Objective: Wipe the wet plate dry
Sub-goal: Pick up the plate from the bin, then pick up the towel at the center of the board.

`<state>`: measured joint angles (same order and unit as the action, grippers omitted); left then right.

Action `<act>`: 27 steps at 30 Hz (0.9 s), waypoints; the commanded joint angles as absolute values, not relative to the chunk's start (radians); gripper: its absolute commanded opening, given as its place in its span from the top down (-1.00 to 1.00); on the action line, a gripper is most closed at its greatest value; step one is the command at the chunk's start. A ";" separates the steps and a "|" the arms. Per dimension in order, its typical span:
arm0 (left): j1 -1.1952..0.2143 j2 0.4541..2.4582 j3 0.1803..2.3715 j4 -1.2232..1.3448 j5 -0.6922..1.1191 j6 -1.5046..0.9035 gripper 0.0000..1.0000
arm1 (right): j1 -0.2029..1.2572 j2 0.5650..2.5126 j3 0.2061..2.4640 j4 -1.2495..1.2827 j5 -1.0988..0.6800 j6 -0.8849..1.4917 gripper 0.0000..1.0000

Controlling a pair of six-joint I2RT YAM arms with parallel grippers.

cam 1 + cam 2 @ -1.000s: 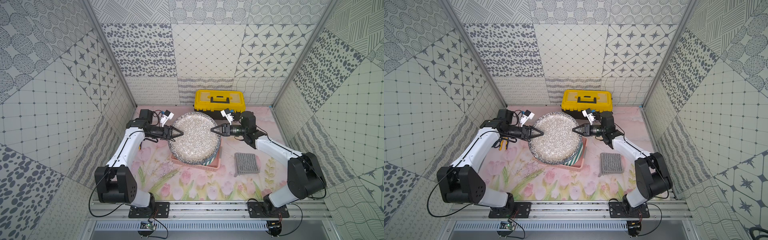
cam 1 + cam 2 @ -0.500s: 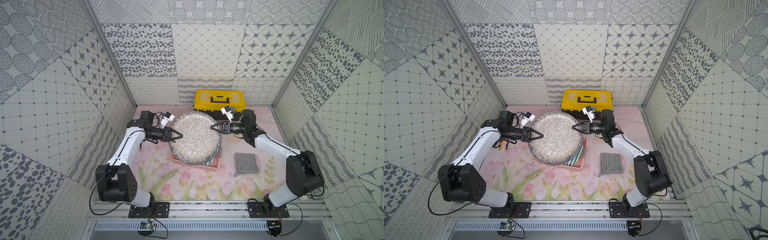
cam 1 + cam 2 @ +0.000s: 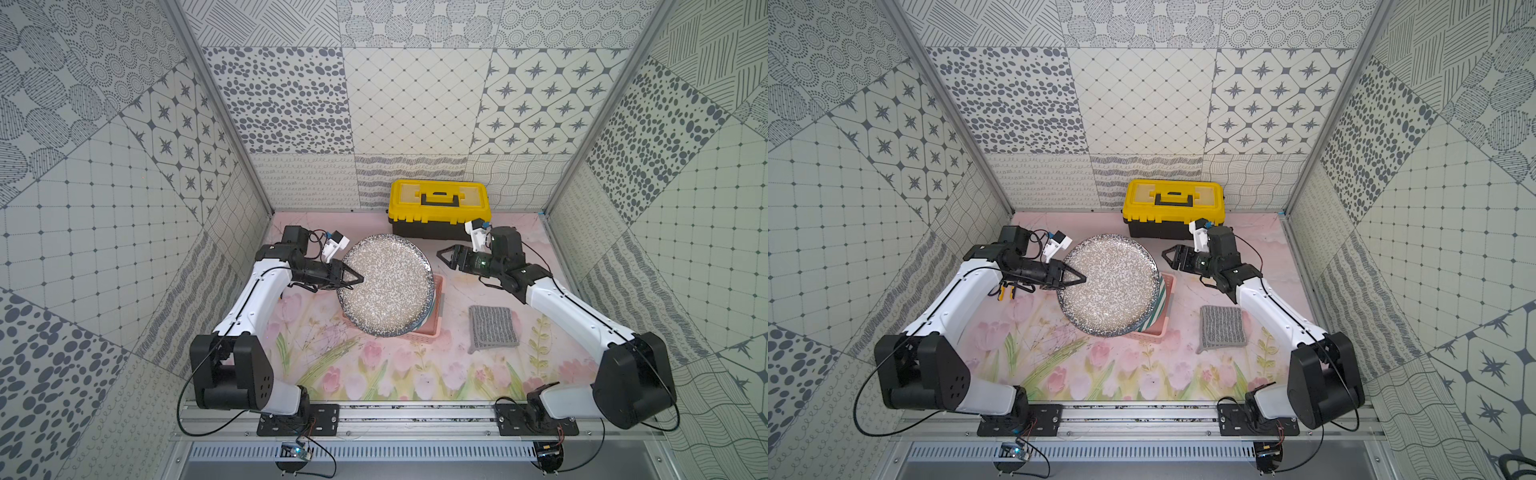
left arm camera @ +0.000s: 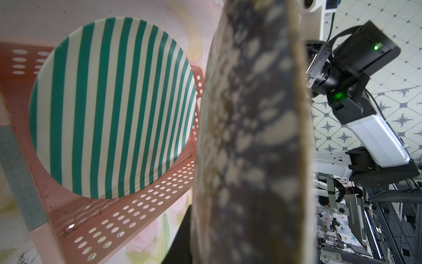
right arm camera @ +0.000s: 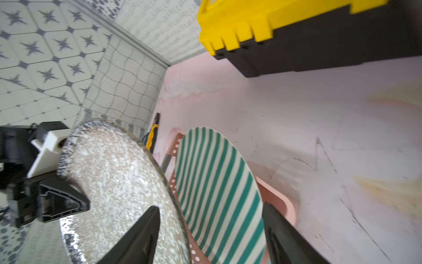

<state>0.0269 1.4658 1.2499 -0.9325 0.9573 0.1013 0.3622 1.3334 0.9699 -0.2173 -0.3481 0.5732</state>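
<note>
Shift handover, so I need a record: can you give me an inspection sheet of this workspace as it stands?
Surface: floral mat, marked with dark scratches.
Job's things: speckled plate held tilted over the basket; cloth flat on the mat, nothing touching it.
Clutter: striped plate lying in the basket; toolbox shut, at the back; pliers under the left arm.
Grippers: left gripper shut on the speckled plate's rim; right gripper open, apart from the plate.
Cables: black loops hang by the arm bases.
Surroundings: patterned wall panels on three sides.
</note>
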 commanded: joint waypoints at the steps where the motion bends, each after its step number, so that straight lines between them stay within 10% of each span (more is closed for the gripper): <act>1: 0.029 1.439 1.256 -0.799 1.183 0.026 1.00 | 0.360 1.243 0.880 -0.418 -0.052 0.640 -0.51; 27: 0.035 1.412 1.220 -0.735 1.150 -0.015 1.00 | 0.341 1.415 0.715 -0.578 0.185 0.976 -0.32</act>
